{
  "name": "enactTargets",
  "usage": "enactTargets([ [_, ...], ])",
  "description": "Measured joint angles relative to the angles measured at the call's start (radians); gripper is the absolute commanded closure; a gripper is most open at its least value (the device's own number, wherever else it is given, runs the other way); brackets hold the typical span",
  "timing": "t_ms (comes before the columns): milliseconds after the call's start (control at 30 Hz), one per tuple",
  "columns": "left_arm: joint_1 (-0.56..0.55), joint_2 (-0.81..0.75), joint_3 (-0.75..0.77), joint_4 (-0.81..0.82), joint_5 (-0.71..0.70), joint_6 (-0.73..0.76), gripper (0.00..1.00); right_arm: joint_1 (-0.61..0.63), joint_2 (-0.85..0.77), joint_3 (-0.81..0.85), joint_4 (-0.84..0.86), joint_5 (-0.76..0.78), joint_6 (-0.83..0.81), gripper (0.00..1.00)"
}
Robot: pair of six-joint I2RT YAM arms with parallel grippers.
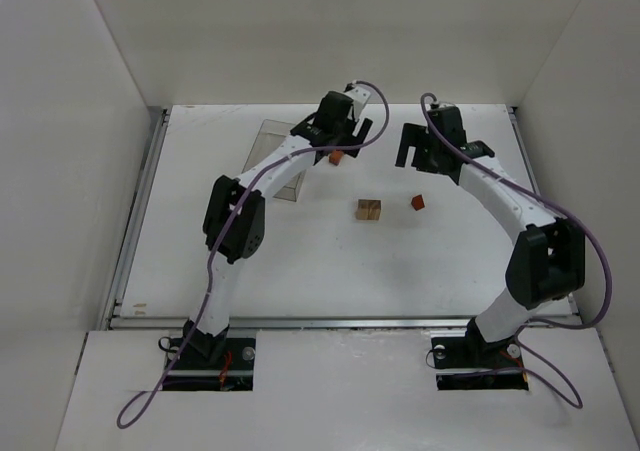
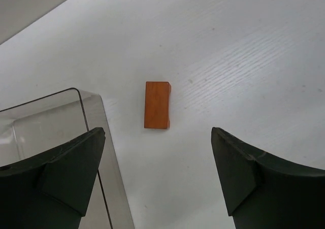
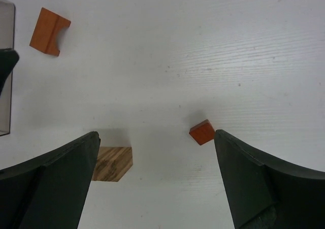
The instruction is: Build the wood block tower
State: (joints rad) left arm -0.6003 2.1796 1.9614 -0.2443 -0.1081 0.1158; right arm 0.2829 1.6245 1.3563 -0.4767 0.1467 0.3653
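No tower stands yet; the pieces lie apart on the white bench (image 1: 250, 261). The left pincer (image 2: 157, 153) gapes over the orange rectangular wooden block (image 2: 157, 105) beside the clear plastic box (image 2: 51, 122), seemingly to straddle it. The right pincer (image 3: 156, 137), wide and empty, hovers between the tan wooden cube (image 3: 112, 163) and the small red-orange block (image 3: 202, 132).

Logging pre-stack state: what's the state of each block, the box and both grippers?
left gripper: jaws open, empty
right gripper: jaws open, empty
orange block: flat on table, ungrasped
tan block: on table, nothing stacked on it
small red block: on table, loose
clear box: on table, beside orange block
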Motion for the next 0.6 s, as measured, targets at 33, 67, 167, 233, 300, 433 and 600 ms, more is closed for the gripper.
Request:
enactTargets([
  [33,0.009,0.044,0.028,0.000,0.008,0.004,0.17,-0.005,0.002,0.006,-0.006,-0.002,-0.007,0.00],
  [67,0.012,0.056,0.032,0.001,0.010,0.006,0.17,-0.009,0.003,0.012,-0.010,-0.003,-0.012,0.00],
  [167,0.023,0.123,0.038,0.001,0.026,0.028,0.17,-0.016,0.007,0.019,-0.012,-0.016,-0.027,0.00],
  [233,0.023,0.161,0.038,0.013,0.034,0.044,0.17,-0.016,0.015,0.024,-0.019,-0.025,-0.033,0.00],
  [300,0.022,0.191,0.038,0.028,0.037,0.056,0.16,-0.016,0.029,0.032,-0.031,-0.035,-0.037,0.00],
  [433,0.032,0.237,0.057,0.062,0.047,0.049,0.13,-0.016,0.047,0.036,-0.052,-0.044,-0.039,0.00],
  [600,0.085,0.270,0.085,0.093,0.093,0.013,0.16,-0.016,0.048,0.036,-0.068,-0.043,-0.042,0.00],
])
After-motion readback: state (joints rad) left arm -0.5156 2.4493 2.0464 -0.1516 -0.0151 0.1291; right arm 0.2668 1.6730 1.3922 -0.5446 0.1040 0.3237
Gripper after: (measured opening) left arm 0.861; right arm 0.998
